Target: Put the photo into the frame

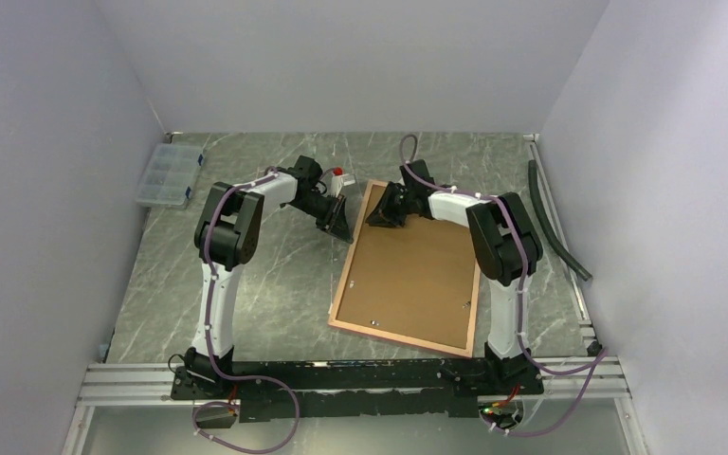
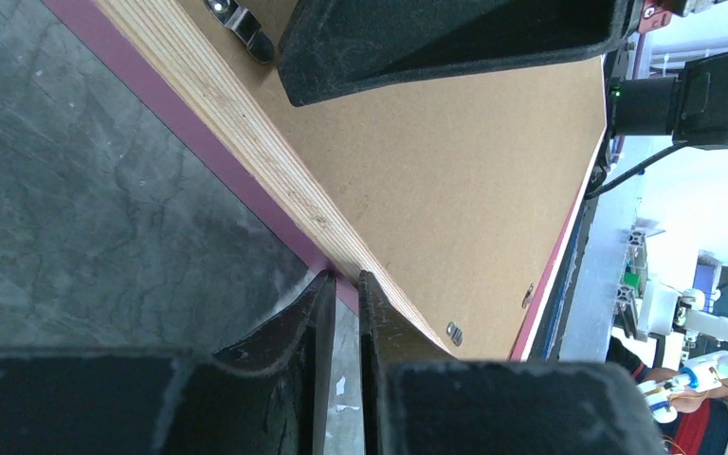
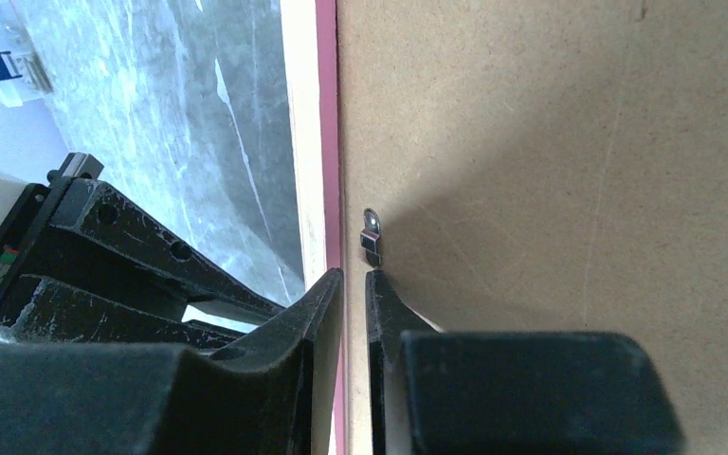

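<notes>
Frame [image 1: 408,275] lying back-up on grey table [image 1: 246,284], left gripper [image 2: 345,284] against its left rail near the far corner, right gripper [image 3: 354,281] at a metal tab beside the same rail, table stretching leftward

a clear compartment box [image 1: 166,175] is sitting at the far left of the grey marbled table [image 1: 275,284]. a black hose [image 1: 555,223] is lying along the right wall. a brown backing board [image 1: 412,275] is lying flat, askew, carrying small metal tabs [image 3: 371,237].

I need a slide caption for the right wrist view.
Right gripper, jaws nearly closed at the frame's pink rail, beside a metal clip on the backing board.
</notes>
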Tool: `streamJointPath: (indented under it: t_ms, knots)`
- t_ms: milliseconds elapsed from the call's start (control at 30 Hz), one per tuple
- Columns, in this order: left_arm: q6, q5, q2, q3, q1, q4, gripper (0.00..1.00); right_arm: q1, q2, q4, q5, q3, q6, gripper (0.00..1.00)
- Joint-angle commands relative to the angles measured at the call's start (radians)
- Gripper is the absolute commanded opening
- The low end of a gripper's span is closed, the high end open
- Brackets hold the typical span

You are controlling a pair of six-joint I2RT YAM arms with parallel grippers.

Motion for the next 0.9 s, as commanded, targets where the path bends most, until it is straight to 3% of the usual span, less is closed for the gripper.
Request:
streamJointPath:
  t_ms: [0, 467, 867]
  knots:
    - [0.029, -0.019, 0.028, 0.008, -0.019, -0.03, 0.17, 0.002, 0.038, 0.002, 0.058, 0.028, -0.012, 0.19]
    - [0.037, -0.017, 0.038, 0.016, -0.027, -0.047, 0.1, 0.008, 0.073, 0.09, -0.003, 0.03, 0.029, 0.17]
    - [0.049, -0.029, 0.029, 0.01, -0.027, -0.057, 0.06, -0.069, -0.066, 0.129, -0.137, -0.1, 0.023, 0.2]
